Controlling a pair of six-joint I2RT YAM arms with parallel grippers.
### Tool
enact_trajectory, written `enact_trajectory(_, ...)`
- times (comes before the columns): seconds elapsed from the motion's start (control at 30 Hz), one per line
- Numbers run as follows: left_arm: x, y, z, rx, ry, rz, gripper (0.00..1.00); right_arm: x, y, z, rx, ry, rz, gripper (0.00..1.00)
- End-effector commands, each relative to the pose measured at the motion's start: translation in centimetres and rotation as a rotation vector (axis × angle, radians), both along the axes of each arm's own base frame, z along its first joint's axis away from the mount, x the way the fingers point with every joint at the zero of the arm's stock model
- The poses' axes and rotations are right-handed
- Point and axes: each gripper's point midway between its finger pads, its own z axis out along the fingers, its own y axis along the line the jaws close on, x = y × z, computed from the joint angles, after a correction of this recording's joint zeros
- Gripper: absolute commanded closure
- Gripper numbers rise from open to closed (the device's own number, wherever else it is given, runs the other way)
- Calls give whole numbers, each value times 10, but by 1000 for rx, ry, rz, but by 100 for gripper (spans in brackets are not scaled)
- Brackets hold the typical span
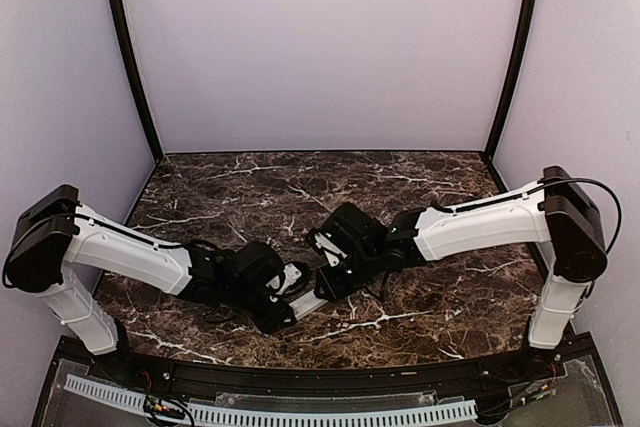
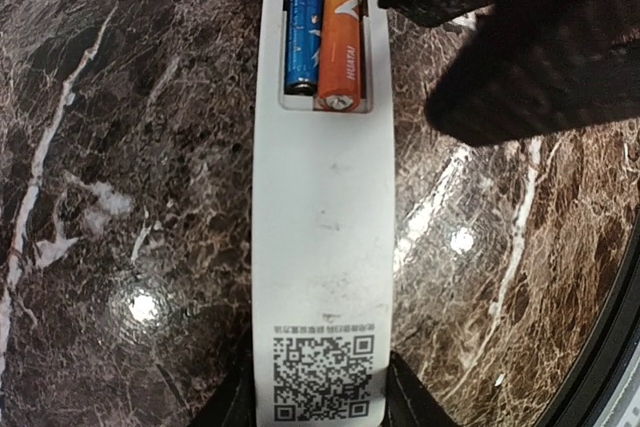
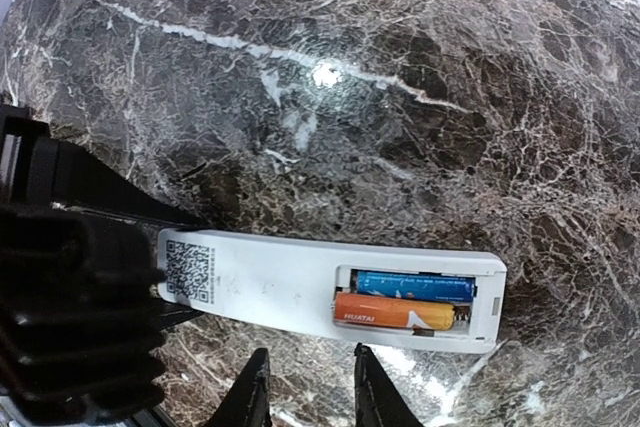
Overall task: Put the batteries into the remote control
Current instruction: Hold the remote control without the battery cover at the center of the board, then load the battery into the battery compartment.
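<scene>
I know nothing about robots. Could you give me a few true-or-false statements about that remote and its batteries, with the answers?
1. A blue battery and an orange battery lie side by side inside the remote. True.
2. A cover hides the batteries. False: the compartment is open and both batteries show.
3. The remote lies with its buttons facing up. False: its back faces up, showing a QR code.
4. The left gripper has a finger on each side of the remote's QR-code end. True.
5. The right gripper is carrying a battery. False: its fingers are apart with nothing between them.
</scene>
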Motion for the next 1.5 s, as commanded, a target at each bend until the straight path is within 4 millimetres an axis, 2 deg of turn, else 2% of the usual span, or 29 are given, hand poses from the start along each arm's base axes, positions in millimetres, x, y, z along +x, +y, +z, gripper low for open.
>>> enact_trajectory(0.0,-9,12,-5,20,13,2,63,8,2,-7,-44,-59,-5,74)
enact_trajectory(0.17,-8,13,-5,13,0,6,63,14,9,-1,-18,-93,-7,81)
enact_trajectory(0.27,-6,14,-5,22,-14,-2,63,19,10,1,-25,-130,-2,82)
enact_trajectory(0.8,-6,16,-8,43,-25,-20,61,19,21,-23,-22,-129,50,84)
enact_trajectory(0.93,-4,18,-9,58,-32,-9,61,16,13,-31,-56,-112,44,89)
enact_trajectory(1.13,0,22,-10,81,-50,-1,61,4,6,-36,-33,-92,87,89)
enact_trajectory(1.33,-1,24,-12,91,-48,1,61,4,-7,-47,-90,-108,92,90)
enact_trajectory(1.47,0,24,-12,94,-52,2,61,11,-18,-53,-147,-148,79,90)
